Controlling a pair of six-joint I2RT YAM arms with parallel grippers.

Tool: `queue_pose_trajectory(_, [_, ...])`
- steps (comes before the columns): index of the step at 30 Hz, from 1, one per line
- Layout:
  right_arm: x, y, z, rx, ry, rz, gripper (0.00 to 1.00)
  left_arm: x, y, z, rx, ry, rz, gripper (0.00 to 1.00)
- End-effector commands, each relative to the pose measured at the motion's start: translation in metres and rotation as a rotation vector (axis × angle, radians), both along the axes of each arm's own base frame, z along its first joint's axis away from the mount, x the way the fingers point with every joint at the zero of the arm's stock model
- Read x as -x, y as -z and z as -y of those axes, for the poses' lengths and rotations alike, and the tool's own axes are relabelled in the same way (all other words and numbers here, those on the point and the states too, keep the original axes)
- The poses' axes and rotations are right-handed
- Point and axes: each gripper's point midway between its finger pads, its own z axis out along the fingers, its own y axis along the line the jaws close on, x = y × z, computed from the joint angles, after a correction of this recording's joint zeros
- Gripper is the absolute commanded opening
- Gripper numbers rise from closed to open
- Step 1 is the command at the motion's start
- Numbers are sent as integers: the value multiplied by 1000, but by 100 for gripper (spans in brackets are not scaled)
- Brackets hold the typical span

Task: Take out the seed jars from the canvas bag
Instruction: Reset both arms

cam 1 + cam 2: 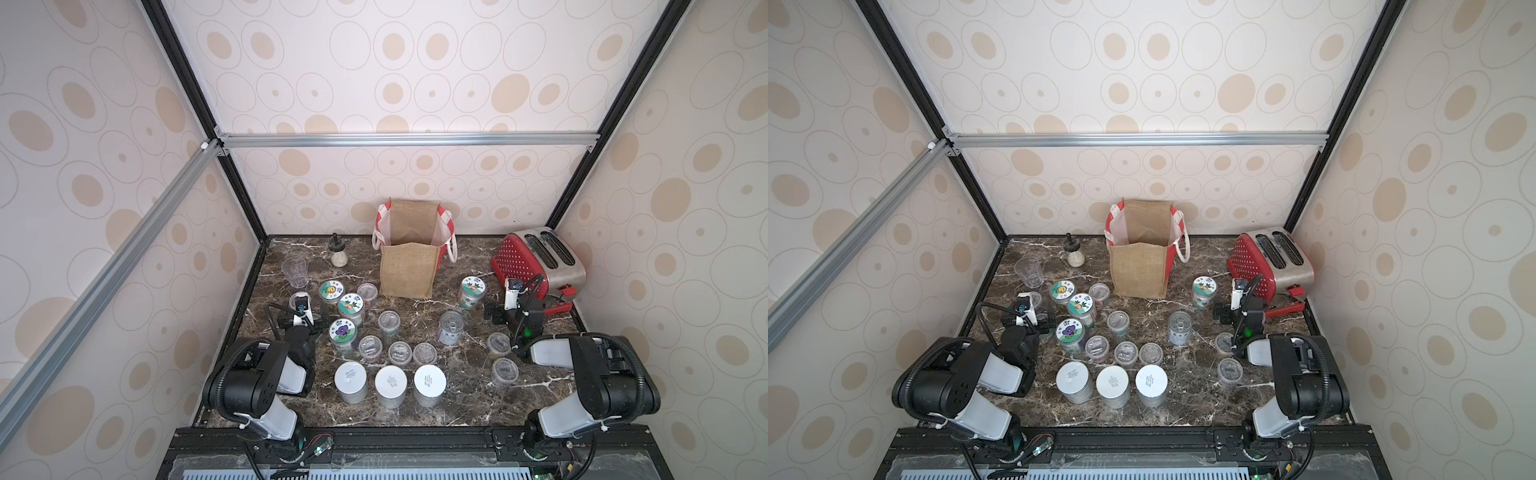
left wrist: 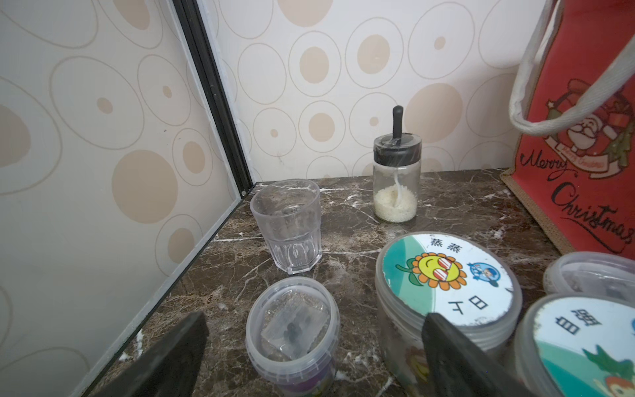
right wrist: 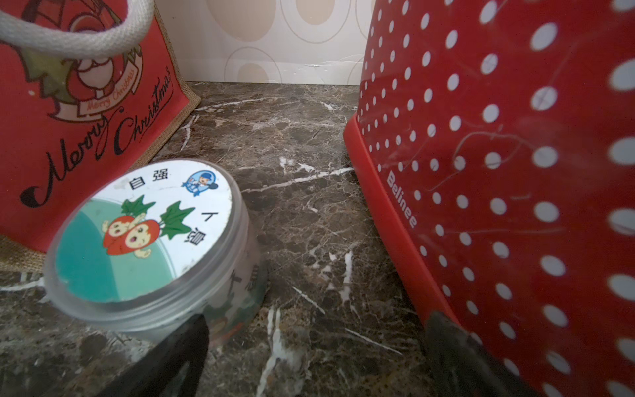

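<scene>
Soft, even, bright light fills both top views; shadows on the marble surface [image 1: 469, 395] are faint. The corner post [image 2: 213, 96] curves slightly in the left wrist view (wide-angle lens). In the right wrist view the toaster [image 3: 515, 172] looks soft close up, with pale sheen.

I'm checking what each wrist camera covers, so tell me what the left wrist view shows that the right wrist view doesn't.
Only the left wrist view shows the clear tumbler, the glass shaker, the sunflower-lid seed jar and a short clear-lid seed jar. Only the right wrist view shows the red dotted toaster. Both show the canvas bag with a red Merry Christmas panel, the marble table and the spotted wall.
</scene>
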Motion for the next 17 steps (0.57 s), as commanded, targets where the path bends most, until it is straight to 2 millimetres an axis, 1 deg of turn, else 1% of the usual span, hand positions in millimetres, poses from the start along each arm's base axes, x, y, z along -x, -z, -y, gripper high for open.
queue_pose_trajectory(1, [1,3,-3,9,-18,-13,100,-5,-9,-1,11,0,28,98])
queue_pose_trajectory(17, [1,3,-4,10,-20,-16,100,-6,-8,-1,12,0,23,98])
